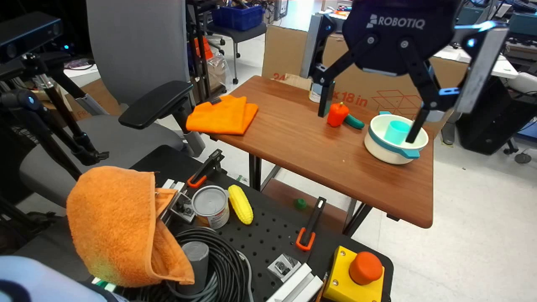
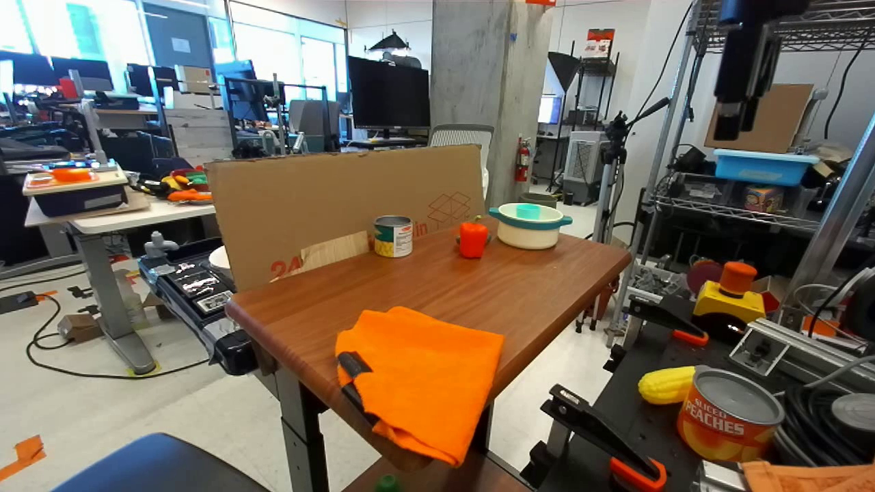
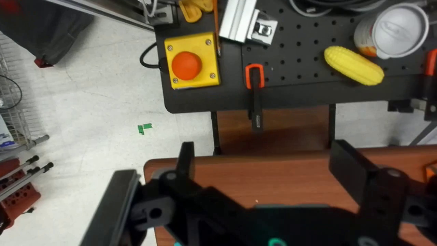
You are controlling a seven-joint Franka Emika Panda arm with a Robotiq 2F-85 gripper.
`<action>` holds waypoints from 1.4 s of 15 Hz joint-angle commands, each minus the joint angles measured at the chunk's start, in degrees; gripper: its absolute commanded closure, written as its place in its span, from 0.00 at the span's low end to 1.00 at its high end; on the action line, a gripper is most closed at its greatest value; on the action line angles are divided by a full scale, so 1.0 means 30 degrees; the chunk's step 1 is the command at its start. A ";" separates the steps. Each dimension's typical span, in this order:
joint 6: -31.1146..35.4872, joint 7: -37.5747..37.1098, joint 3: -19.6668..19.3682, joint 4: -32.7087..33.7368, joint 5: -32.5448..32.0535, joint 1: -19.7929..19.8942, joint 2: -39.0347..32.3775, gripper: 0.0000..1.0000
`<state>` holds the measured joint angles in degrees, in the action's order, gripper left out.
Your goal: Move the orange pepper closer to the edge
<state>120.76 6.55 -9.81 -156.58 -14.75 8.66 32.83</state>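
Tool is wide, w/ nothing in it. Orange pepper on surface might roll off the edge b/c it's round, esp. if shoved too hard.

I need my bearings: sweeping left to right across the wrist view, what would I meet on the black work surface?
Square yellow box with a round orange-red button, long black-and-orange clamp, yellow corn cob, cylindrical can with a pale grey lid, second black-and-orange clamp partly out of frame.
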 commanded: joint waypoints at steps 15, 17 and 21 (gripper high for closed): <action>0.7368 -0.9884 0.1724 1.0350 0.1536 -0.1834 -1.5084 0.00; 0.7194 -0.9845 0.1728 1.0950 0.1780 -0.2219 -1.5840 0.00; 0.5905 -0.9437 0.1756 1.2198 0.2541 -0.2687 -1.7148 0.00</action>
<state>141.65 -21.74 -3.93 -123.94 -8.35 1.88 -15.50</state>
